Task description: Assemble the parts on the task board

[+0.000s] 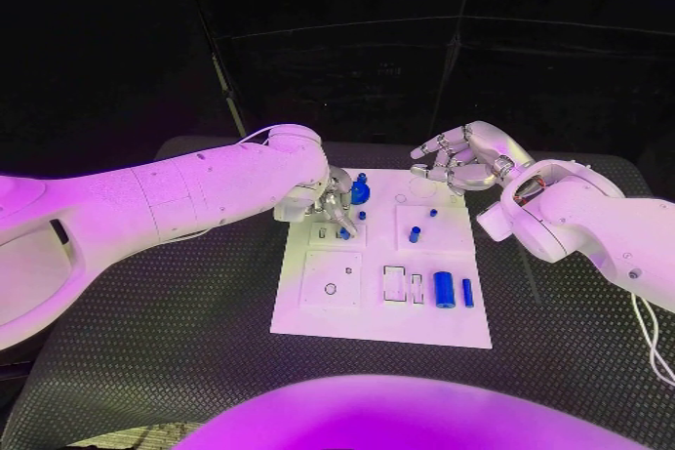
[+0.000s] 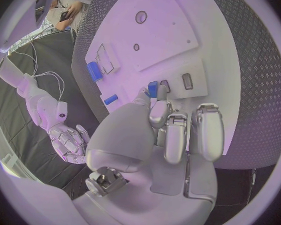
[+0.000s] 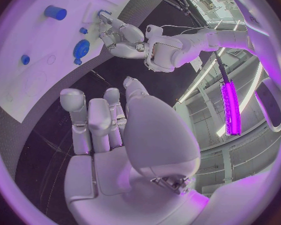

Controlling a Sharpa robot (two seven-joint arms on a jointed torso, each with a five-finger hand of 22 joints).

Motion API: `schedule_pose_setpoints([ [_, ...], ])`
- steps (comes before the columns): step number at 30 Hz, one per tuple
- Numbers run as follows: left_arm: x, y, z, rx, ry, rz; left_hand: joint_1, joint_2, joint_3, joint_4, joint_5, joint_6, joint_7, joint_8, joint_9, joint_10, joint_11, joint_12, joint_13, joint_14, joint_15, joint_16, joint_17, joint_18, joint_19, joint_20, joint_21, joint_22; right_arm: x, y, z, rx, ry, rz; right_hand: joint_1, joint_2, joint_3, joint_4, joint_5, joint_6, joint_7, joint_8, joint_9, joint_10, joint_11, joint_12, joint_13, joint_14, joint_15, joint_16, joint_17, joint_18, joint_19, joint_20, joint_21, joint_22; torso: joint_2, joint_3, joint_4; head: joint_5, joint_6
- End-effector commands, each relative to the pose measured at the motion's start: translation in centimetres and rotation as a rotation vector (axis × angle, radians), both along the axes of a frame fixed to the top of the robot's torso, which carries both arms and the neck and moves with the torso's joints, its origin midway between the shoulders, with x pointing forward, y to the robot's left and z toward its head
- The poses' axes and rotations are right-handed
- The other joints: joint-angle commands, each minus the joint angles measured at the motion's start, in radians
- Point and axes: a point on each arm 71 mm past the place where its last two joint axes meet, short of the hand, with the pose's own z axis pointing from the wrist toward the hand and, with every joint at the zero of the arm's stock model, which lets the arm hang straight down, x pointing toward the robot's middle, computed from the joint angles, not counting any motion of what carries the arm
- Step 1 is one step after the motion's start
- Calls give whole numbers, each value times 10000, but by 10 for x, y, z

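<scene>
black textured desk (image 1: 169,343) carrying white task board (image 1: 337,318) at centre. left hand (image 1: 327,202) lowered onto board's far left part, fingers curled, fingertips (image 2: 154,101) touching a small blue part (image 2: 152,88); whether gripped cannot be told. right hand (image 1: 458,155) raised above board's far right corner, fingers apart and bent, holding nothing. blue cylinder (image 1: 443,289) and thin blue pin (image 1: 467,293) lying near board's near right edge; blue gear (image 1: 359,190) beside left hand.

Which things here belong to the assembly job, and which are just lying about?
Job: task board; blue gear; large blue cylinder; slim blue pin; left hand, fingertips on a small blue part; right hand, holding nothing.

Lying about: black table.
</scene>
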Motion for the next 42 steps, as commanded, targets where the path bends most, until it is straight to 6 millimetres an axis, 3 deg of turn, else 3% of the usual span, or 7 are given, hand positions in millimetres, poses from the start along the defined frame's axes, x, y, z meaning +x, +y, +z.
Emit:
schedule_pose_setpoints([
  [1, 1, 2, 4, -389, -407, 391, -254, -384, 1962, -1551, 35, 10, -3, 96, 53, 38, -41, 30, 78, 1048, -16, 31, 2634, -164, -16, -19, -37, 227, 0, 1, 1, 4, -55, 106, 53, 18, 55, -28, 70, -41, -1, 35, -7, -26, -46, -7, -2, 47, -15, -38, 12, 166, 71, -4, -67, -5, 6, 1, 9, -3, 2],
  [3, 0, 4, 5, -533, -557, 522, -631, -781, 2908, -1590, 26, 18, 27, 159, 183, 64, -46, -9, 39, 1048, -17, 31, 2634, -164, -7, -22, -40, 249, 0, 1, 1, 2, -57, 98, 51, 17, 56, -26, 76, -38, -1, 36, -7, -27, -46, -10, -6, 46, -15, -43, 8, 167, 68, -4, -72, -11, 6, 3, 19, -4, 2],
  [6, -2, 8, 8, -811, -756, 761, -1021, -1179, 3899, -1674, 29, 14, 13, 255, 343, 113, -42, -14, 33, 1048, -9, 31, 2634, -164, 4, -31, -45, 272, 1, 0, 1, -7, -60, 75, 51, 17, 56, -26, 76, -38, -1, 36, -7, -27, -46, -10, -6, 46, -15, -43, 8, 167, 68, -4, -72, -11, -3, 4, 18, 8, 2],
  [11, -6, 15, 12, -1316, -1186, 1228, -1433, -1578, 4901, -1845, 58, 0, -13, 412, 562, 136, -60, -65, -36, 1048, -36, 31, 2634, -172, 25, -26, -43, 311, 1, -3, 1, -32, -66, 12, 51, 17, 56, -26, 76, -38, -1, 36, -7, -27, -46, -10, -6, 46, -15, -43, 8, 167, 68, -4, -72, -11, -2, 5, 28, -5, 2],
  [16, -11, 21, 14, -1624, -1438, 1507, -1575, -1722, 5241, -1933, 69, -15, -27, 480, 654, 148, -69, -96, -75, 1048, -51, 31, 2634, -178, 41, -28, -36, 338, 1, -5, 1, -54, -62, -35, 51, 17, 56, -26, 76, -38, -1, 36, -7, -27, -46, -10, -6, 46, -15, -43, 8, 167, 68, -4, -72, -11, -11, 6, 35, 30, 2],
  [22, -15, 26, 10, -1727, -1487, 1707, -1689, -1809, 5475, -1992, 83, -22, -34, 530, 723, 187, -68, -79, -60, 1048, -56, 31, 2634, -184, 63, -37, -22, 374, 2, -6, 0, -70, -52, -56, 51, 17, 56, -26, 76, -38, -1, 36, -7, -27, -46, -10, -6, 46, -15, -43, 8, 167, 68, -4, -72, -11, -30, 37, 89, 6, 2],
  [42, -16, 27, -12, -1501, -1142, 1938, -1818, -1860, 5689, -2036, 114, -16, -38, 585, 794, 217, -74, -70, -58, 1048, -63, 31, 2634, -187, 74, -44, -18, 393, 3, -6, 0, -77, -37, -52, 36, 10, 53, -12, 94, -35, 0, 42, -7, -40, -44, -29, -32, 45, -14, -60, -2, 170, 60, -5, -89, -32, -6, 19, 61, 81, 2],
])
